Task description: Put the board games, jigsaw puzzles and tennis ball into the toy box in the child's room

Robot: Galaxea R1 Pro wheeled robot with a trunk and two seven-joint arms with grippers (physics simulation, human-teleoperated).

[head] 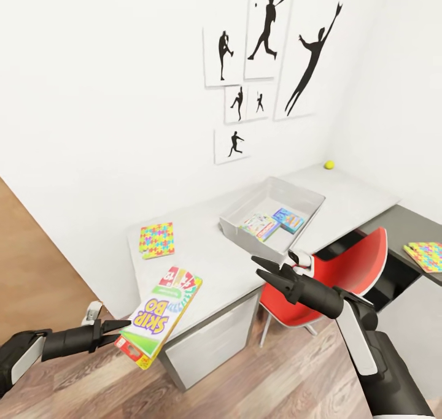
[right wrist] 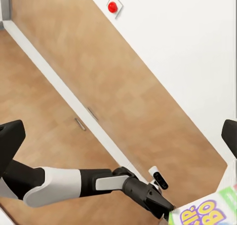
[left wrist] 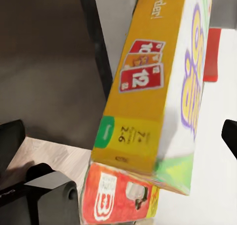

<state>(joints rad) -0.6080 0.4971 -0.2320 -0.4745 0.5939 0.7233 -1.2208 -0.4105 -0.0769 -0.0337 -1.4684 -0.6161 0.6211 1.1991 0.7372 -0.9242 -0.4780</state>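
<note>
Pinched only at one end by the left gripper [head: 120,333], the board game [head: 161,315] could sag and slip short of the toy box [head: 273,213], while the right gripper [head: 267,270] hangs with jaws open.

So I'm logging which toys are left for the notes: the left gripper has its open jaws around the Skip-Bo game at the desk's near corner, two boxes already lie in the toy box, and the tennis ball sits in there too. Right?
Not quite. The tennis ball lies on the table near the wall, beyond the toy box, as the head view shows. The rest stands: the left gripper has its open jaws around the Skip-Bo game, and two boxes lie in the toy box.
</note>
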